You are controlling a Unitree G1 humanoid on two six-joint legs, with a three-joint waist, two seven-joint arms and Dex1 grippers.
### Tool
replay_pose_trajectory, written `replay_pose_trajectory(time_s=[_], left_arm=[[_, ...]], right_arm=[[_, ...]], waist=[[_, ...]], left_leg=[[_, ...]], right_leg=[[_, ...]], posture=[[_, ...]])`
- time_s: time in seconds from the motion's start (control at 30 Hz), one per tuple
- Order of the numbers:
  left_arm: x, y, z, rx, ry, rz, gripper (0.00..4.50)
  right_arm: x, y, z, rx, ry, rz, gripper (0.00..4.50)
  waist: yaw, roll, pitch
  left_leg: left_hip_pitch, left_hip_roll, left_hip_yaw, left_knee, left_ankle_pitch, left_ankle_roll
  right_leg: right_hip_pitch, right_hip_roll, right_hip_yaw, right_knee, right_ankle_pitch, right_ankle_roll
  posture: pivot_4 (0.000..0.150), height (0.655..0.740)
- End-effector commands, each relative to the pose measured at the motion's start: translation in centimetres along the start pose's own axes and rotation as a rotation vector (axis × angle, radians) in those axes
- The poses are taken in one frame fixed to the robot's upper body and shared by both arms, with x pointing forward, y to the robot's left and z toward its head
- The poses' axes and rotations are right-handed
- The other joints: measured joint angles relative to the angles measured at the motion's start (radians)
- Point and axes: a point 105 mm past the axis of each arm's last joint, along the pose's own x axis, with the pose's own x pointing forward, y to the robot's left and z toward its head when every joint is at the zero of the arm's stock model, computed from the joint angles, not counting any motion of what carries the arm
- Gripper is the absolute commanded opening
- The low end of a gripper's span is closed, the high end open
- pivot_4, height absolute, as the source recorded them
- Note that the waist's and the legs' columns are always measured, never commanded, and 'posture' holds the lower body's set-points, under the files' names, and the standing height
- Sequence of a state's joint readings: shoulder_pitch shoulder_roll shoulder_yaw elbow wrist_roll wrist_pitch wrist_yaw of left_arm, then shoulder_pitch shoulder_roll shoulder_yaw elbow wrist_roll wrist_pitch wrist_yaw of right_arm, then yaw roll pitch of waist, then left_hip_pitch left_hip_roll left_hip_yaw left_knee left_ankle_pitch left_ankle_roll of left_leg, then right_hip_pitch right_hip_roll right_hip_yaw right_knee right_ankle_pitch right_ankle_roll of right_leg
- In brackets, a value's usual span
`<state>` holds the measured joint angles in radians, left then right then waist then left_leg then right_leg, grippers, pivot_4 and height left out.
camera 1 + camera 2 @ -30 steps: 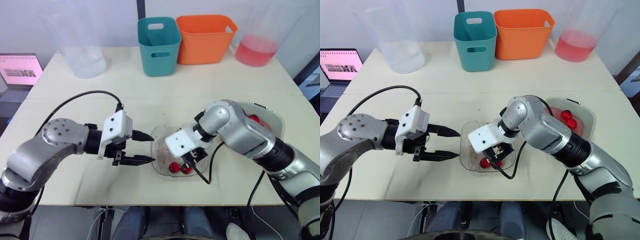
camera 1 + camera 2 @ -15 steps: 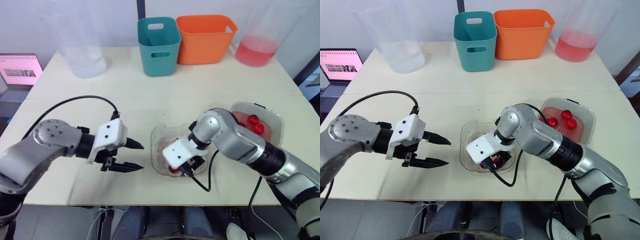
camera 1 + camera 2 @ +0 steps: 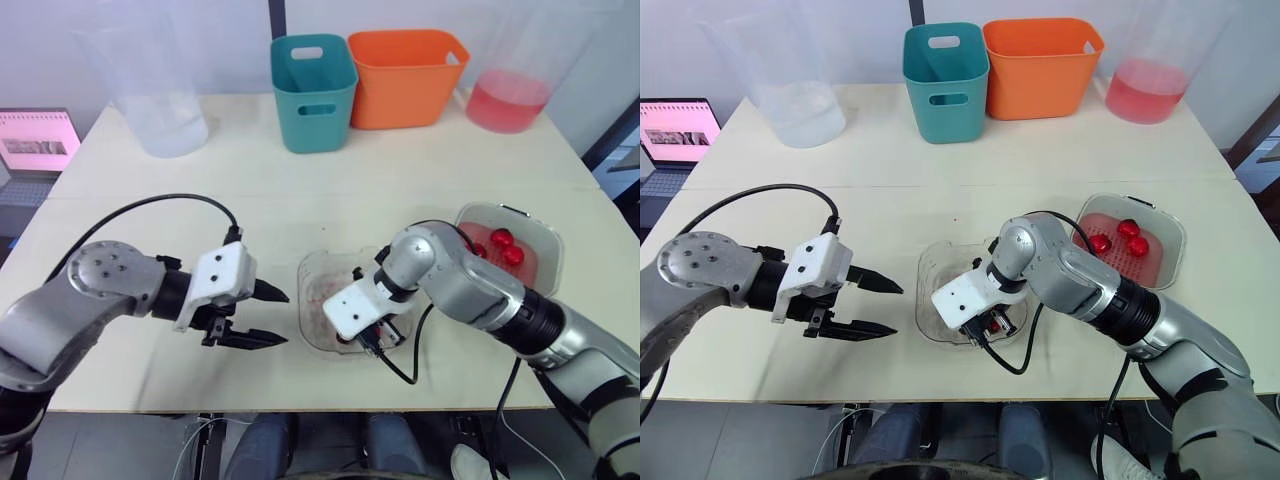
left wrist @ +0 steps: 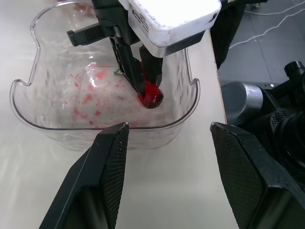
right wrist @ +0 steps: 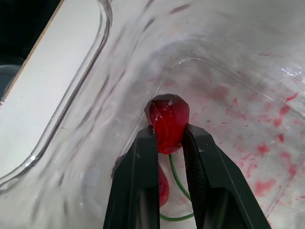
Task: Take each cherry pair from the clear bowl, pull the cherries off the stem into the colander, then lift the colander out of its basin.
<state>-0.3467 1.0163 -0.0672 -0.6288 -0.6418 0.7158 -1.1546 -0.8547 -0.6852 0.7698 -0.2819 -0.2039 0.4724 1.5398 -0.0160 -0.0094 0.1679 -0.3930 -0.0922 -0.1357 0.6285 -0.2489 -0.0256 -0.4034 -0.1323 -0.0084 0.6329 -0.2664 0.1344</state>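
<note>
**Right claw pinching one cherry inside the bowl – slip and squash risk**

- Right claw (image 5: 167, 138): clenched on the upper cherry (image 5: 167, 121) of a cherry pair, down inside the clear bowl (image 4: 47, 119). The bowl sits at lower centre of the head views, on the desk (image 3: 940, 180).
- Second cherry (image 5: 162, 183): lies low between the fingers. The thin green stem (image 5: 174, 191) loops away beside it.
- Left claw (image 3: 895, 310): released, jaws spread wide. It hovers just beside the bowl's left rim, holding nothing.
- Colander (image 3: 1110, 265): red, seated in its basin (image 3: 1180, 225) at centre right. Three loose cherries (image 3: 1128, 228) are already in it.

Risks, as I judge them:
- The grip is on the fruit and not on the stem. The skin looks glossy and wet, so it may squirt out of the pads on the lift.
- Squeezing harder to compensate would likely burst it. The red juice smears on the bowl floor suggest soft fruit.
- The hanging cherry could snag on the bowl wall and tear off early, dropping back inside.
- The bowl looks light. A drag against its wall could tip or slide it toward the desk edge.

Look of the fruit: small, deep red, translucent sheen, slightly dimpled where pinched.
</note>
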Motion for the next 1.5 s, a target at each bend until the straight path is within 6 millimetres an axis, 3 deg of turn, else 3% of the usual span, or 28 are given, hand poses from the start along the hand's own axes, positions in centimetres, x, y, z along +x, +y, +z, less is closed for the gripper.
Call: replay_pose_trajectory(time_s=[0.03, 0.23, 0.37, 0.47, 0.57, 0.7, 0.83, 1.07, 1.5], left_arm=[[-0.2, 0.2, 0.4, 0.03, -0.009, 0.011, 2.89], [-0.2, 0.2, 0.4, 0.03, -0.01, 0.015, 2.89], [-0.2, 0.3, 0.4, 0.03, -0.011, 0.018, 2.89], [-0.2, 0.3, 0.4, 0.03, -0.011, 0.019, 2.89], [-0.2, 0.3, 0.4, 0.028, -0.01, 0.02, 2.89], [-0.3, 0.3, 0.3, 0.02, -0.007, 0.022, 2.89], [-0.7, 0.8, -0.4, 0.011, 0.017, 0.039, 2.89], [-1.4, 1.8, -1.1, 0.02, 0.052, 0.075, 2.89], [-1.5, 2.0, -0.9, 0.027, 0.043, 0.093, 2.89]], right_arm=[[-2.7, -2.6, 2.0, -0.111, -0.022, -0.162, 0.73], [-3.6, -4.6, 2.2, -0.176, 0.002, -0.263, 0.73], [-3.1, -4.5, 1.5, -0.195, 0.026, -0.25, 0.73], [-3.0, -4.3, 1.1, -0.178, 0.026, -0.248, 1.57], [-3.8, -4.5, 0.9, -0.145, 0.019, -0.285, 2.96], [-6.4, -3.8, 0.9, -0.003, -0.057, -0.334, 2.96], [-7.1, -2.4, 0.6, 0.222, -0.13, -0.323, 2.96], [-4.8, -0.6, 0.7, 0.525, -0.179, -0.292, 2.96], [-1.6, -1.6, -1.7, 0.65, -0.087, -0.382, 2.96]], waist=[[-0.003, 0.0, 0.0], [0.001, 0.0, 0.0], [-0.001, 0.0, 0.0], [-0.001, 0.0, 0.0], [-0.002, 0.0, 0.0], [0.001, 0.0, 0.0], [0.003, 0.0, 0.0], [0.001, 0.0, 0.0], [0.001, 0.0, 0.0]], left_leg=[[0.0, 0.0, 0.0, 0.0, 0.0, 0.0], [0.0, 0.0, 0.001, 0.0, 0.0, -0.001], [0.0, 0.0, 0.001, 0.0, 0.0, -0.001], [0.0, 0.001, 0.001, 0.0, 0.0, -0.001], [0.0, 0.001, 0.001, 0.0, 0.0, -0.001], [0.0, 0.001, 0.001, 0.0, 0.0, -0.001], [0.0, 0.001, 0.001, 0.0, -0.001, 0.0], [0.0, 0.001, 0.002, -0.001, -0.002, 0.003], [0.0, 0.0, 0.002, 0.0, -0.002, 0.003]], right_leg=[[0.0, 0.0, 0.0, 0.0, 0.0, 0.0], [-0.001, 0.001, 0.001, 0.001, 0.0, 0.0], [-0.001, 0.001, 0.001, 0.001, 0.0, 0.0], [-0.001, 0.001, 0.001, 0.001, 0.0, 0.0], [-0.002, 0.001, 0.001, 0.001, 0.0, 0.0], [-0.002, 0.001, 0.002, 0.001, 0.0, 0.0], [-0.001, 0.001, 0.002, 0.001, 0.0, 0.0], [-0.002, 0.001, 0.002, 0.001, 0.0, -0.001], [-0.002, 0.0, 0.002, 0.001, 0.0, -0.001]], posture=[[0.15, 0.74], [0.15, 0.74], [0.15, 0.74], [0.15, 0.74], [0.15, 0.74], [0.15, 0.74], [0.15, 0.74], [0.15, 0.74], [0.15, 0.74]])
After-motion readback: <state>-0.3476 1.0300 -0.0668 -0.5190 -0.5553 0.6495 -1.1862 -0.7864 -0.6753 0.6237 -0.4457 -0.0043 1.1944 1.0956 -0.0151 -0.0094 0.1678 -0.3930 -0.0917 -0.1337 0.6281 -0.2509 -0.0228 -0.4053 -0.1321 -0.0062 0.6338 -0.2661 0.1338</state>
